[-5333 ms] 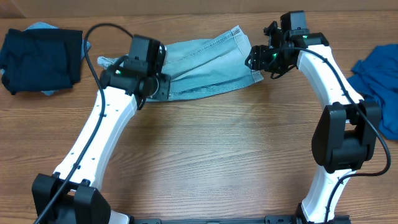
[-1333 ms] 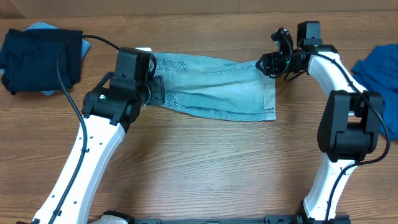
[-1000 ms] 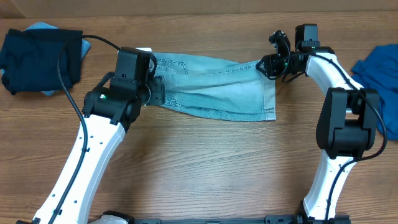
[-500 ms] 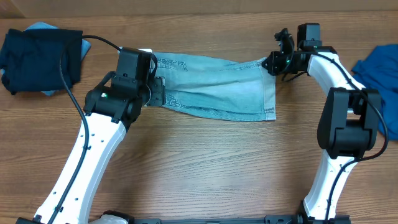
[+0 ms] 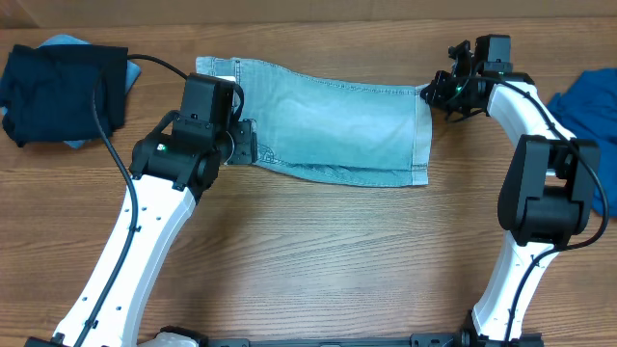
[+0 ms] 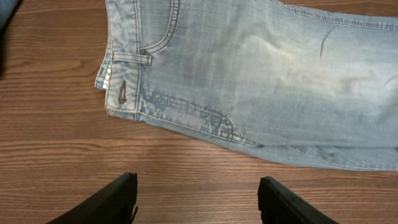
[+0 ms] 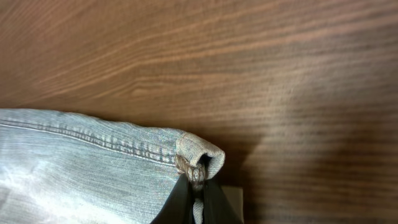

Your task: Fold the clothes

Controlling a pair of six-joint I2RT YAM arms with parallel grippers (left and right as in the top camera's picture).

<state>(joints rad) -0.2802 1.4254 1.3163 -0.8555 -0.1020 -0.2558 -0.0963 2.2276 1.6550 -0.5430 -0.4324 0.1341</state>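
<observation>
Pale blue denim shorts point(image 5: 328, 130) lie spread flat across the far middle of the table, with waistband and pocket stitching clear in the left wrist view point(image 6: 249, 74). My right gripper point(image 5: 441, 90) is at their far right corner. In the right wrist view it point(image 7: 198, 190) is shut on the rolled hem corner point(image 7: 202, 155). My left gripper point(image 6: 198, 202) stands open over bare wood just short of the shorts' near edge, holding nothing. In the overhead view it point(image 5: 247, 145) sits at their left end.
A dark navy garment point(image 5: 63, 87) lies bunched at the far left. A royal-blue garment point(image 5: 588, 111) sits at the right edge, behind the right arm. The wooden table point(image 5: 318, 260) stretches bare between the two arms.
The right gripper has shut on the hem corner and shifted a little right. The shorts have opened out, their far left corner now lying further back and left. The left arm has stayed put.
</observation>
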